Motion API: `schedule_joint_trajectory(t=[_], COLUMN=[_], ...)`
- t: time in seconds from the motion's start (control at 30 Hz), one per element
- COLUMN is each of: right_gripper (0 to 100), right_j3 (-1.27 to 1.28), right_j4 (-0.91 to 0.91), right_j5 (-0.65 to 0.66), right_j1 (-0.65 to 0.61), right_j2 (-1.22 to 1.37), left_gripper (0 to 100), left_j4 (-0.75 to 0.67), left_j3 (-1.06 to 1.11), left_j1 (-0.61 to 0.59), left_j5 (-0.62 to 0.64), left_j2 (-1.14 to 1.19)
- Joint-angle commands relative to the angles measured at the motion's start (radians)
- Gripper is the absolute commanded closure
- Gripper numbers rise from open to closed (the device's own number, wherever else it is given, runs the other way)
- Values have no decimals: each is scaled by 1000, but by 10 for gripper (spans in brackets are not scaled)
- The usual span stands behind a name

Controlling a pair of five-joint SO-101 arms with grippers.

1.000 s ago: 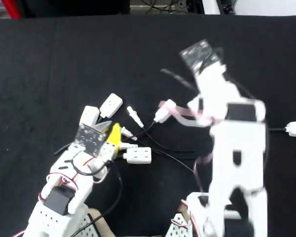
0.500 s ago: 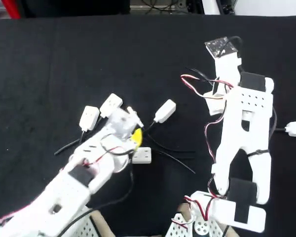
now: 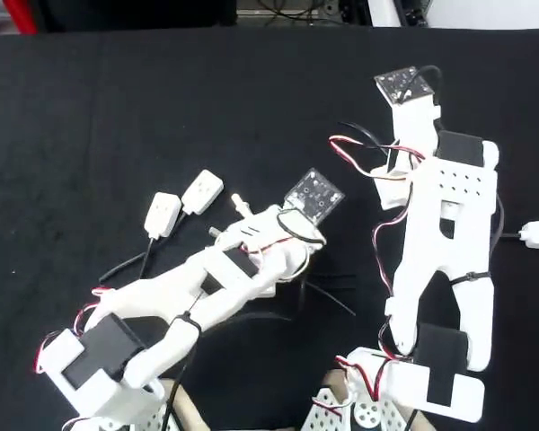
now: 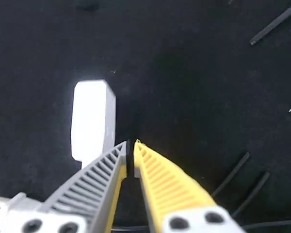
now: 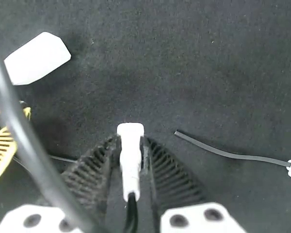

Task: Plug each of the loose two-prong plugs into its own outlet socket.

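Beside the white block [image 4: 92,119], my left tool [image 4: 131,145] is pinched nearly closed. Near it, the right wrist view shows my right tool [image 5: 130,141] clamping a plug [image 5: 130,162] lengthwise, tip pointing away from the wrist.

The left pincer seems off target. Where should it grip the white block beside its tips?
Take the white block across its two long flat sides, about mid-length, from straight above: it lies flat, long and narrow, so that width likely fits. The left pincer, shut beside it, should open and shift over first.
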Motion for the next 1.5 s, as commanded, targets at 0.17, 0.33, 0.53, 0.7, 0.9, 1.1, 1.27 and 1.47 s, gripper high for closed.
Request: schedule_joint_trajectory(t=[0.17,0.33,0.53,0.7,0.9,1.1,1.27,1.47], right_gripper=[987,987,987,987,987,987,987,987], right_j3=[-61,-61,-59,-54,-59,-102,-268,-530], right_j4=[-3,-3,-3,-3,-3,58,193,348], right_j5=[15,15,15,15,57,166,219,239], right_j1=[40,37,40,38,29,-86,-193,-367], right_j2=[-2,-2,-2,-2,-2,4,102,289], left_gripper=[972,972,972,972,972,971,971,971], left_j4=[-68,-157,-153,-155,-155,32,436,463], left_j3=[-88,-163,-251,-179,97,386,464,866], left_j1=[-15,-64,-124,-114,-68,-199,-489,-730], left_j5=[-9,-11,-9,-11,-11,-160,-147,-172], left_j2=[-14,167,279,190,-221,-807,-1229,-1651])
